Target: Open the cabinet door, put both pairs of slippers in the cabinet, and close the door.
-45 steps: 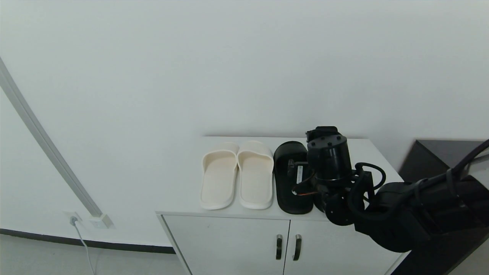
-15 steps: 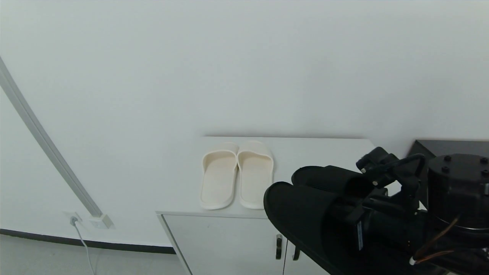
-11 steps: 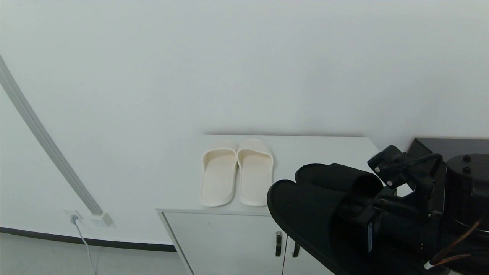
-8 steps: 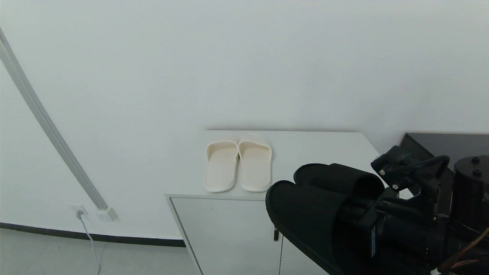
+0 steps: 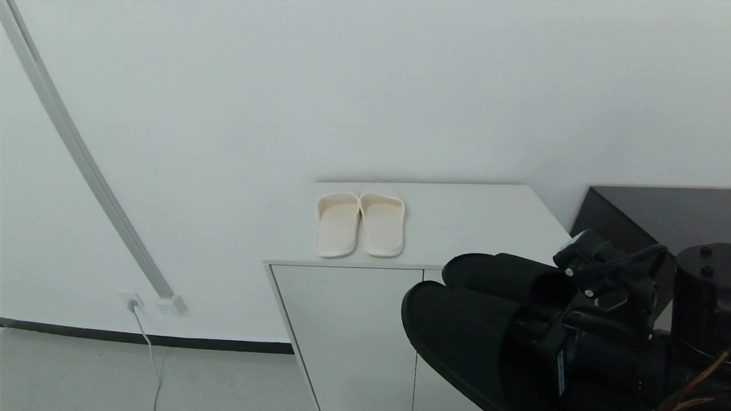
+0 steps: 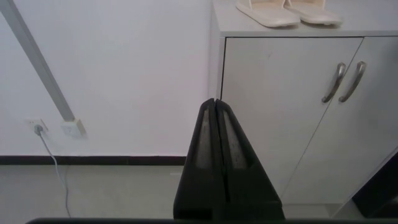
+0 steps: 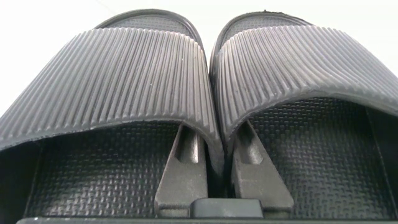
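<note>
A pair of white slippers (image 5: 360, 224) lies on top of the white cabinet (image 5: 474, 214), near its left front edge; the pair (image 6: 287, 11) also appears in the left wrist view. Both cabinet doors (image 6: 280, 112) are closed, with two metal handles (image 6: 345, 81) at the middle seam. My right gripper (image 7: 217, 158) is shut on the black slippers (image 5: 485, 308), pinching the two inner strap walls together, and holds them in the air before the cabinet's right front. My left gripper (image 6: 216, 106) hangs low, left of the doors, shut with nothing in it.
A dark piece of furniture (image 5: 657, 208) stands right of the cabinet. On the wall to the left, a grey conduit (image 5: 85, 165) slants down to a socket with a plugged-in cable (image 5: 132, 301). Bare floor (image 5: 114, 371) lies before the cabinet.
Three seconds ago the black pair lay on the cabinet top; my right gripper has since lifted it off. Over the last second the whole view has shifted and the cabinet looks farther off.
</note>
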Motion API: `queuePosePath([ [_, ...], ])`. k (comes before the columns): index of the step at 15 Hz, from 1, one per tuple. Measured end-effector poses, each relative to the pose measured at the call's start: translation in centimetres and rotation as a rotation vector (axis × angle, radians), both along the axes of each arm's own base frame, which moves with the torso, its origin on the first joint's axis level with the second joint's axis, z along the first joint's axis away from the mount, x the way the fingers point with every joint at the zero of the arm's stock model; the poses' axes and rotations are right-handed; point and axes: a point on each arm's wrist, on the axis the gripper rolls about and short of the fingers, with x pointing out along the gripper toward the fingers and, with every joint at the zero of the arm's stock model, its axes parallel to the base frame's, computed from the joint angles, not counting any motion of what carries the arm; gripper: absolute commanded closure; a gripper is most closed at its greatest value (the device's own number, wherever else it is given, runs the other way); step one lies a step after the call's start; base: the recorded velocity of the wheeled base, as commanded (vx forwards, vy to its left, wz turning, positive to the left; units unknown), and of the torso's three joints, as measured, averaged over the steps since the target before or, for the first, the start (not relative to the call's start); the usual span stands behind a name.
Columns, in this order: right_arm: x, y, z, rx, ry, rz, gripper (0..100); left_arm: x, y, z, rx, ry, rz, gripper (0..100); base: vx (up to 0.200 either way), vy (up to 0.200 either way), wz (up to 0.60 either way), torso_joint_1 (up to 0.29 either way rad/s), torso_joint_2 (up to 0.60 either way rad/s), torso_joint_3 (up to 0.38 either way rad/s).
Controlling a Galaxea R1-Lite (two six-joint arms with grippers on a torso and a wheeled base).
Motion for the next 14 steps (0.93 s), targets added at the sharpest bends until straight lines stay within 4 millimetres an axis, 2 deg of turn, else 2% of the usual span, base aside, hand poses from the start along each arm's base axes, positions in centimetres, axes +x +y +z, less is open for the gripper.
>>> queuePosePath([
  [12, -0.42, 0.46, -0.29, -0.008, 0.007, 0.032, 100, 0.00, 0.00, 0.01, 0.000, -0.001, 0.000, 100, 0.000, 0.000, 0.00, 0.000, 0.00, 0.000],
  [14, -0.58, 0.52, -0.43, -0.012, 0.011, 0.039, 100, 0.00, 0.00, 0.02, -0.001, -0.001, 0.001, 100, 0.000, 0.000, 0.00, -0.139, 0.31, 0.176],
])
